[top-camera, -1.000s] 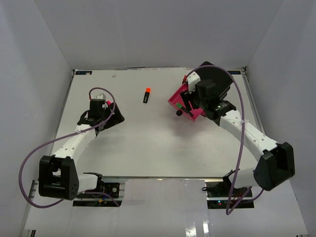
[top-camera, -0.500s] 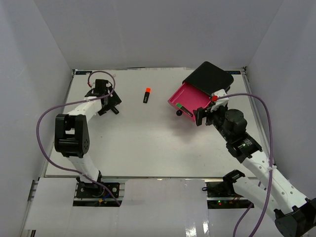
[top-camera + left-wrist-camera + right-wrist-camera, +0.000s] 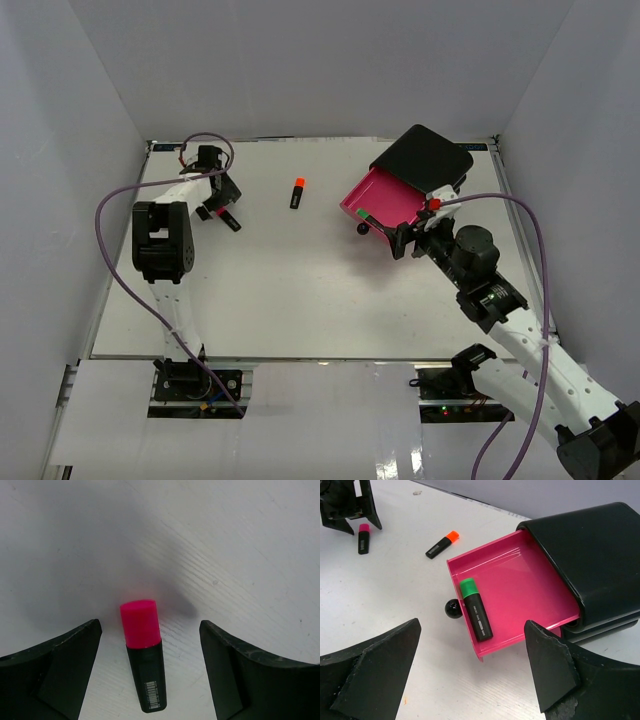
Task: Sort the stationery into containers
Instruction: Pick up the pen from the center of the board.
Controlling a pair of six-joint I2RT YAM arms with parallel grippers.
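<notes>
- Chiefly at stake: the pink-capped highlighter point(image 3: 142, 662) lies flat on the bench point(image 3: 300, 290), far left, between the spread jaws of the left gripper point(image 3: 149, 630), which touch nothing.
- Risk: if the jaws close on the rounded cap and not the black barrel, the highlighter may squirt out or roll away.
- Farther out, the orange-capped highlighter point(image 3: 298, 193) lies loose mid-bench, well apart from both arms.
- One pink drawer point(image 3: 520, 575) stands pulled far out of the black box point(image 3: 600, 555), with the green-capped highlighter point(image 3: 475, 608) inside against its front wall.
- Risk: the right gripper point(image 3: 472, 624), open and empty well above and back from the knob point(image 3: 454, 609), could nudge the drawer askew or out.
- Hidden: any other drawers, the box's interior and further stationery are not visible.
</notes>
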